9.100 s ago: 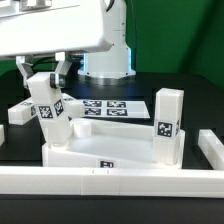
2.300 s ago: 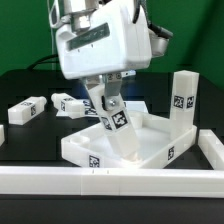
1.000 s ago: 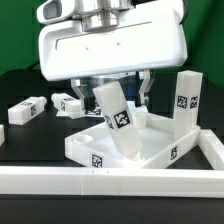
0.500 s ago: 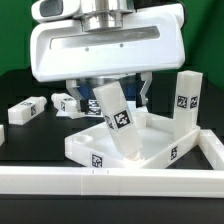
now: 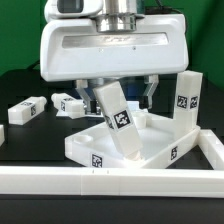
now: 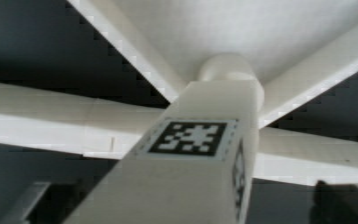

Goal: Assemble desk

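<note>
The desk's white slab lies rim-up near the front. One leg with a tag stands in it, leaning toward the exterior view's left. My gripper hangs over that leg, open. One finger is on each side of the leg, and neither touches it. A second leg stands upright at the slab's corner on the exterior view's right. In the wrist view the tagged leg runs down to the slab, between my gripper's dark fingertips.
Two loose legs lie on the black table at the exterior view's left. A long low white rail runs along the front. Another rail piece sits at the exterior view's right.
The gripper body has shifted a good way toward the exterior view's right above the leaning leg. The leg and slab have moved.
</note>
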